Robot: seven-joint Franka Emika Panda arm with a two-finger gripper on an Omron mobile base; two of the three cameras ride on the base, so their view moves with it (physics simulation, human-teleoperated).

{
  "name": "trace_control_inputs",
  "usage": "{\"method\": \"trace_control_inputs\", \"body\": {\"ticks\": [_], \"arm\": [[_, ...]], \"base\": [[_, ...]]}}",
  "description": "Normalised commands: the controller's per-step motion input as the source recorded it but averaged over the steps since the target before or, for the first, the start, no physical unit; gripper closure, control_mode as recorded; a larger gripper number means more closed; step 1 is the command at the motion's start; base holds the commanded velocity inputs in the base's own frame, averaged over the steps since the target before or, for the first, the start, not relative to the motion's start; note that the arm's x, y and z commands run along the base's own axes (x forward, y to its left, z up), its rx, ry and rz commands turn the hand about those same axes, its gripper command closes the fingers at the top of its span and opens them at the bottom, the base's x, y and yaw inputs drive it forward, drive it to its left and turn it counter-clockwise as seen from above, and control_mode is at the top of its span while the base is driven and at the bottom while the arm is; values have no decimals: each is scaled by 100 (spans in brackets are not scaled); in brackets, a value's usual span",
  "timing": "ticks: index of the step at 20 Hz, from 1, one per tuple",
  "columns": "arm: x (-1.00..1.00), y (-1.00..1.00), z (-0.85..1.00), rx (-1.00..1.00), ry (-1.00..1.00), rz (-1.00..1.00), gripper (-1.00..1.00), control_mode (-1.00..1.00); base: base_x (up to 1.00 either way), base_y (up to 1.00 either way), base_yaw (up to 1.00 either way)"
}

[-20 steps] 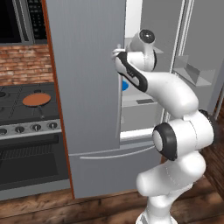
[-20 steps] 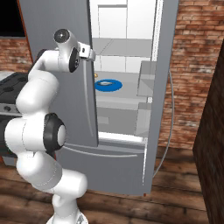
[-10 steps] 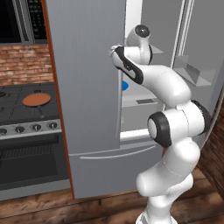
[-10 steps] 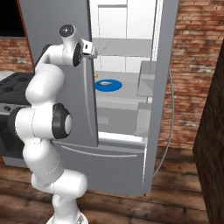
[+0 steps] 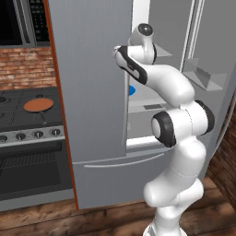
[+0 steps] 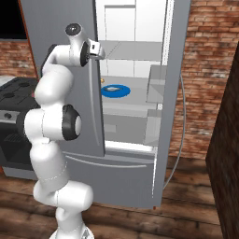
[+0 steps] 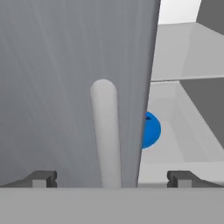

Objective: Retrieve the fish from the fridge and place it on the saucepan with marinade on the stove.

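Note:
The fridge (image 5: 90,87) has its left door closed and its right door swung wide. Inside, the small grey fish (image 6: 112,88) lies on a blue plate (image 6: 116,91) on a middle shelf. My gripper (image 7: 111,179) is open, high up in front of the closed door, whose vertical handle (image 7: 105,135) stands between the two fingertips (image 7: 41,178). In the base views the hand (image 5: 120,51) (image 6: 96,49) sits at that door's inner edge. The saucepan (image 5: 38,105) with its reddish-brown marinade rests on the stove (image 5: 27,122) to the left.
A tiny yellow-orange lump (image 6: 102,80) lies on the shelf behind the plate. The open right door (image 6: 170,93) carries bins. A brick wall (image 6: 205,70) stands to the right of it, and a dark cabinet side (image 6: 228,154) stands nearer. A bottom drawer (image 5: 120,177) runs below the doors.
The arm has drawn itself more upright and the hand has risen slightly along the closed door's edge. The gripper stays open.

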Motion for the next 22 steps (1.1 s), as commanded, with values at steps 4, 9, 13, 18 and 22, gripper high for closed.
{"method": "trace_control_inputs", "body": {"ticks": [4,9,13,18,22], "arm": [[28,1,-2,0,0,0,-100,-100],[22,3,-6,-1,0,0,-100,-100],[16,2,-2,0,0,0,-100,-100],[16,3,-1,0,0,0,-100,-100],[15,1,-1,0,0,0,-100,-100]], "base": [[0,0,0],[0,0,0],[0,0,0],[0,0,0],[0,0,0]]}}
